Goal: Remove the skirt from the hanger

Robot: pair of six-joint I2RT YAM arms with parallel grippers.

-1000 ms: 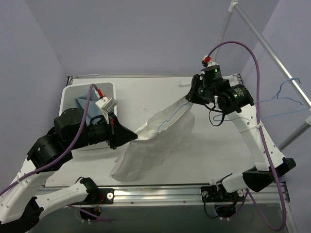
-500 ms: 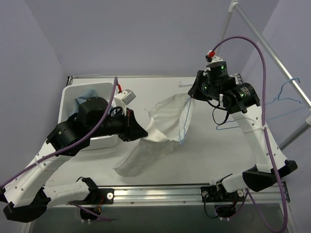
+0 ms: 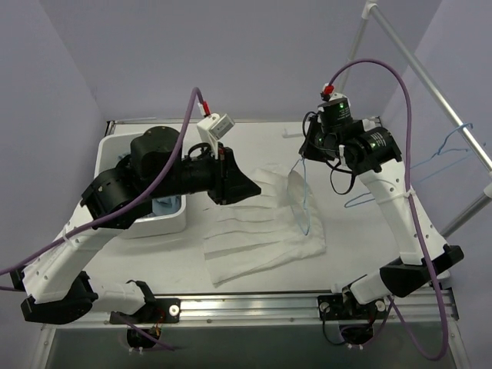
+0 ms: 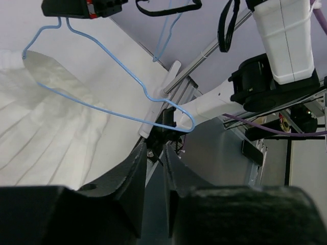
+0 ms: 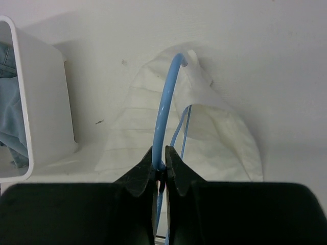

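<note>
- Lavender walls (image 3: 231, 61) on three sides, white table (image 3: 361, 231) below, arm bases at the near edge.
- Far left: white bin (image 3: 108, 150) with blue cloth (image 5: 9, 112) in it. Probably the drop spot for clothes.
- Left gripper (image 4: 155, 153) hangs above the skirt's left side, nose pointing right. Its jaws stand slightly apart and hold nothing.
- Skirt (image 3: 265, 231), white and pleated, lies mostly flat mid-table, so the table carries its weight and not the wire.
- Hanger (image 5: 166, 102), thin blue wire, hangs tilted over the skirt's far-right corner. One end is tucked in the waist opening there, so I'd say it's not free yet.
- Right gripper (image 5: 160, 158) is clamped tight on the hanger wire. It holds the wire up off the table so the cloth can slide off.
- Next, my guess: pass the hanger to the left gripper while the skirt stays put.
- Far right: metal rack (image 3: 430, 86) with a spare blue hanger (image 3: 448, 138), well apart from the skirt.
</note>
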